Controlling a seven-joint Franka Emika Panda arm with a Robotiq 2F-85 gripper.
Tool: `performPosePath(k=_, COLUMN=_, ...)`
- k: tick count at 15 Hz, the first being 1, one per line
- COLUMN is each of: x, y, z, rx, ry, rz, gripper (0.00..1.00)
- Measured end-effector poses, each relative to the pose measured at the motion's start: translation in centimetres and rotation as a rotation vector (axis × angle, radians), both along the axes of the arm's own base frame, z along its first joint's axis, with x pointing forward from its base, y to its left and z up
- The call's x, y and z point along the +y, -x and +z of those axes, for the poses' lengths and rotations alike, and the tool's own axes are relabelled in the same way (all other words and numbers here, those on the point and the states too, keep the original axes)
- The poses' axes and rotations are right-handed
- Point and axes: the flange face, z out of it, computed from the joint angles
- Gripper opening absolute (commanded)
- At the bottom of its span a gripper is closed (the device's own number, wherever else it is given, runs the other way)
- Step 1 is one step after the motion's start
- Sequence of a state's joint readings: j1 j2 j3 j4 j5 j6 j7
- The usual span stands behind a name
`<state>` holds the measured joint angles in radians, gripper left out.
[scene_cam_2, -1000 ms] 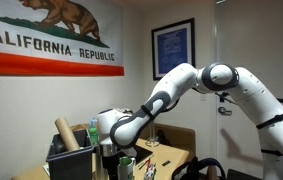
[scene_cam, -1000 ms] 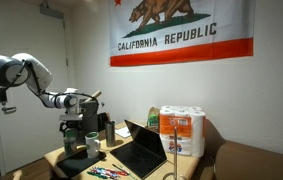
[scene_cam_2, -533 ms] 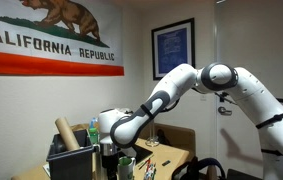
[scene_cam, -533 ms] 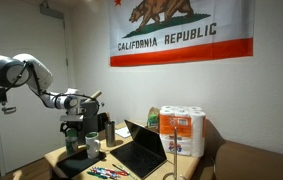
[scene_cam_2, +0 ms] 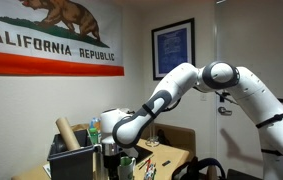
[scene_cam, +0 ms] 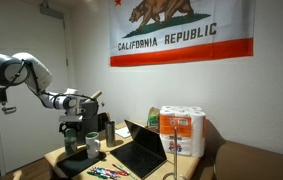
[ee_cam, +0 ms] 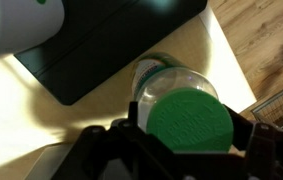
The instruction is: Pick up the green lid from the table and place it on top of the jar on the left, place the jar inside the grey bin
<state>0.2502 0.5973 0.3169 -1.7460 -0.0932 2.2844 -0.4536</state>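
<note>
We see lid (ee_cam: 188, 122), ribbed green disc, lower right in wrist view, pinched btw gripper (ee_cam: 184, 130) jaws; clear jar under it partly visible.

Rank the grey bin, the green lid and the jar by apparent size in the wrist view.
1. green lid: close to the camera, so it looms.
2. grey bin: little of it shows, cropped by the frame.
Not placed, could fall anywhere in the order: jar: only a part shows past the lid; rank unsure.
</note>
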Motion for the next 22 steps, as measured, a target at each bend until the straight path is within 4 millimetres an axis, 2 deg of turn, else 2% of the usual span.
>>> performPosePath(k=4, x=-1.0, y=0.4, z=1.1, rx=0.003, ry=0.007, rz=-0.013, gripper=0.52)
performPosePath(k=7, x=-2.0, y=0.6, z=3.6, rx=0.017, ry=0.024, rz=-0.026, gripper=0.52)
performPosePath(k=9, x=-2.9, y=0.8, z=6.2, rx=0.029, ry=0.048, rz=-0.032, gripper=0.52)
performPosePath(k=13, x=-5.0, y=1.6, z=12.8, rx=0.038, ry=0.104, rz=-0.047, gripper=0.52)
performPosePath(k=18, x=-7.1, y=2.2, z=23.1, rx=-0.033, ry=0.132, rz=-0.079, gripper=0.52)
performPosePath(k=22, x=-7.5, y=1.8, z=31.0, rx=-0.159, ry=0.123, rz=-0.092, gripper=0.52)
